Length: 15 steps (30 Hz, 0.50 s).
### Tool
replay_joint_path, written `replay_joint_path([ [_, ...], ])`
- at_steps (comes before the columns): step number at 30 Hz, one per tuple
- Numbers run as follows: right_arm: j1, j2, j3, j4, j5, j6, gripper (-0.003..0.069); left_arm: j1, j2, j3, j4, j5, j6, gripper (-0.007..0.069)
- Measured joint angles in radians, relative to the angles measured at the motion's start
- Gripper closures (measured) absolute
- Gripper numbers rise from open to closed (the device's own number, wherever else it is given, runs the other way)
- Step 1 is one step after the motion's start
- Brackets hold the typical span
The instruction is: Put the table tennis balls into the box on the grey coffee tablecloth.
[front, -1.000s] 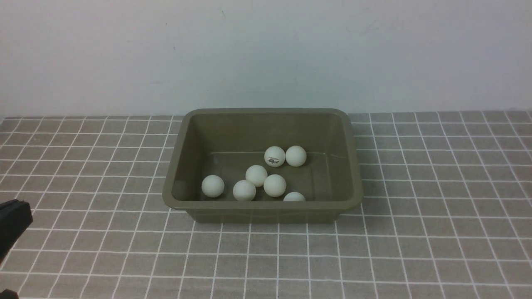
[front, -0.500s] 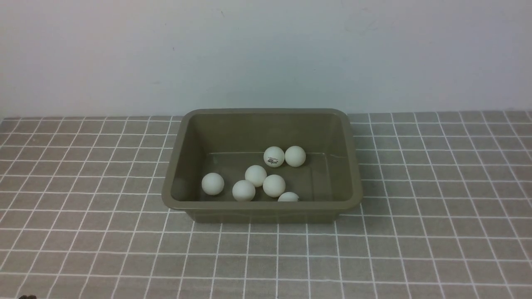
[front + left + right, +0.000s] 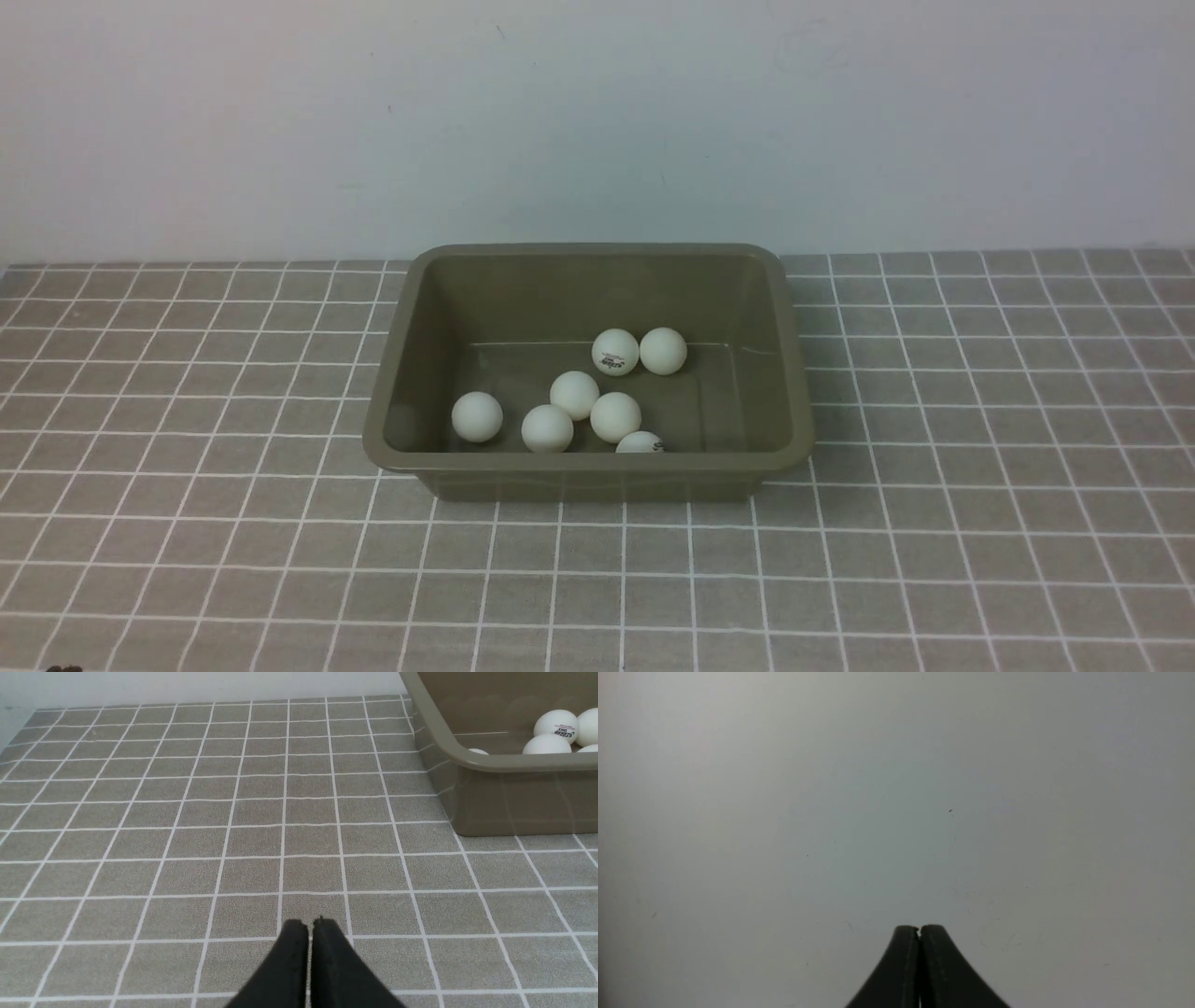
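The left arm is no longer showing at the front view's edge. Left gripper (image 3: 309,926) and right gripper (image 3: 919,931) are resting closed, empty. All seven table tennis balls (image 3: 616,417) are lying inside the box (image 3: 597,461) on the grey coffee tablecloth (image 3: 980,523); nothing is remaining but parking.

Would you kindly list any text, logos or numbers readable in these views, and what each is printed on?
Dark printed logo on the rear table tennis ball: too small and blurred to read.
Dark mark on the ball at the box's near wall: mostly hidden, unreadable.
No readable text on the box or tablecloth.
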Motion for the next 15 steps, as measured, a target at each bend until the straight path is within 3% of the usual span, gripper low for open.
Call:
replay_joint_path([
  [10, 0.0, 0.0, 0.0, -0.001, 0.0, 0.0, 0.0673, 0.0, 0.0, 0.0, 0.0, 0.0, 0.0, 0.0629],
  [15, 0.0, 0.0, 0.012, 0.108, -0.005, -0.083, 0.0673, 0.0, 0.0, 0.0, 0.0, 0.0, 0.0, 0.0629],
])
